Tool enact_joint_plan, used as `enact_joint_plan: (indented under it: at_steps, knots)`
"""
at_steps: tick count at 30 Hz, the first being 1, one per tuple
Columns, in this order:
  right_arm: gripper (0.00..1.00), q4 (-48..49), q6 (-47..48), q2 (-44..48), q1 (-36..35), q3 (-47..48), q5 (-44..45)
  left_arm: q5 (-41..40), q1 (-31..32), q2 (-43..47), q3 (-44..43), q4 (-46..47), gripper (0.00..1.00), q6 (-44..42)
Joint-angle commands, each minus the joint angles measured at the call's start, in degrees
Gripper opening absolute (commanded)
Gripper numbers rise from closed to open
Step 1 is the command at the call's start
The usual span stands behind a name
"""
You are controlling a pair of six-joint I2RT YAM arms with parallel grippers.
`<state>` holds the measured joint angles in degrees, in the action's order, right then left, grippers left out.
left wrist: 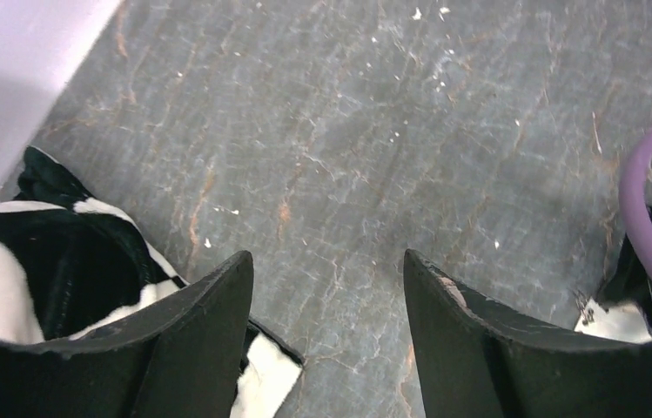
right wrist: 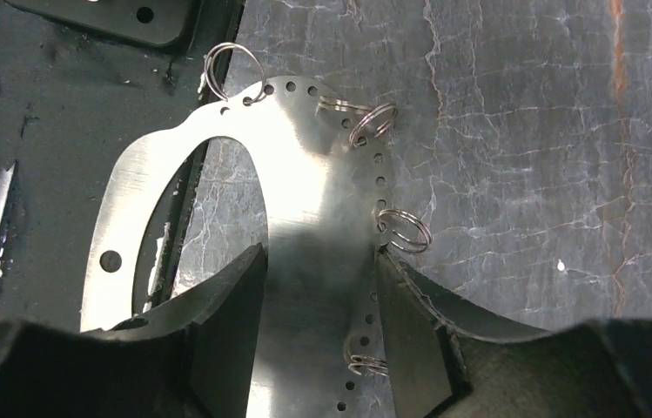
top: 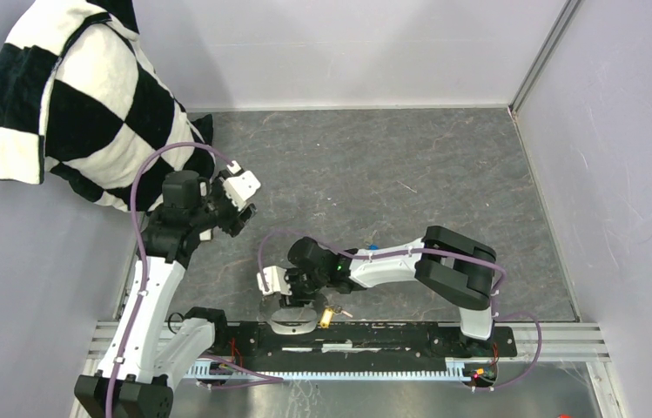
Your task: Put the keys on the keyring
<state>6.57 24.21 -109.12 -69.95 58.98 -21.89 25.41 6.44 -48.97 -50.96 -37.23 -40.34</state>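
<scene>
At the near edge, the keyring [top: 294,327] [right wrist: 322,200], a flat silver plate ring with a large oval opening and a row of small holes, lies half on the black mounting bar [top: 392,335] and half on the grey stone-patterned table [top: 409,174]. Several small split rings [right wrist: 405,231] hang from its holes. The right gripper [top: 285,300] [right wrist: 322,257] is right over it. Its jaws are partly spread and stand either side of the plate's wide band, and I cannot tell whether the fingers [right wrist: 235,296] press on the band's edges or merely flank it. Just to the right of the keyring, at the bar's edge, lies the yellow-headed key [top: 328,317]. A little farther back, just beyond the right forearm, sits a blue speck [top: 373,247] too small to identify. Farther still and to the left, the left gripper [top: 233,202] [left wrist: 329,261] hovers above bare table. Its jaws are wide apart and hold nothing. It is close beside the black-and-white checkered cloth [top: 70,104] bunched in the far left corner.
</scene>
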Motion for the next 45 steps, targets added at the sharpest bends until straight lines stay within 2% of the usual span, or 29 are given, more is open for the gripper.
enact_joint_plan:
  at_steps: [1, 5, 7, 11, 13, 14, 19, 22, 27, 32, 36, 41, 45]
  knots:
    - [0.54, -6.1, 4.0, -2.7, -0.5, 2.1, 7.7, -2.1, -0.3, -0.7, -3.6, 5.2, 0.72, 6.1]
    - [0.47, -8.7, 2.1, -6.1, 0.7, 4.6, 16.4, -3.5, -0.3, -1.0, -4.8, 6.5, 0.74, 7.0]
    - [0.46, -7.9, -1.3, -6.6, 3.7, 4.3, 19.3, -4.4, -0.3, -1.0, -5.2, 6.3, 0.76, 6.8]
    - [0.45, -1.3, -10.5, -2.9, 11.9, -0.9, 18.2, -4.9, -0.3, -1.2, -5.5, 5.5, 0.8, 6.3]
    - [0.45, 1.8, -14.0, -0.7, 14.5, -3.5, 16.9, -5.1, -0.3, -1.4, -5.7, 4.7, 0.98, 7.6]
    - [0.45, 2.6, -15.6, 0.3, 15.1, -4.7, 17.0, -5.0, -0.3, -1.6, -5.8, 4.2, 1.0, 7.9]
    - [0.45, 6.1, -23.3, 3.9, 15.3, -9.2, 18.3, -0.4, -0.3, -2.4, -6.0, -0.6, 1.0, 5.3]
    - [0.49, 9.6, -26.8, 8.0, 15.3, -12.1, 19.8, 1.6, -0.3, -2.8, -5.5, -3.0, 0.98, 3.9]
    - [0.55, 10.6, -21.7, 15.4, 18.6, -11.3, 18.4, 4.3, -0.3, -3.2, -4.1, -5.6, 0.95, 4.1]
    - [0.57, 12.4, -21.2, 20.6, 24.5, -12.8, 15.3, 12.7, 0.7, -8.3, -0.2, -9.4, 0.88, 4.3]
    - [0.58, 15.8, -23.3, 24.0, 26.6, -17.1, 14.2, 9.0, 8.2, -17.3, 0.0, -9.2, 0.87, 7.0]
    - [0.59, 19.5, -26.2, 28.2, 28.1, -22.1, 14.0, 4.0, 13.3, -21.5, 2.1, -1.0, 0.91, 10.4]
    - [0.58, 22.3, -27.8, 30.3, 29.5, -24.6, 13.4, 0.9, 16.1, -28.8, 1.0, 3.8, 0.86, 14.4]
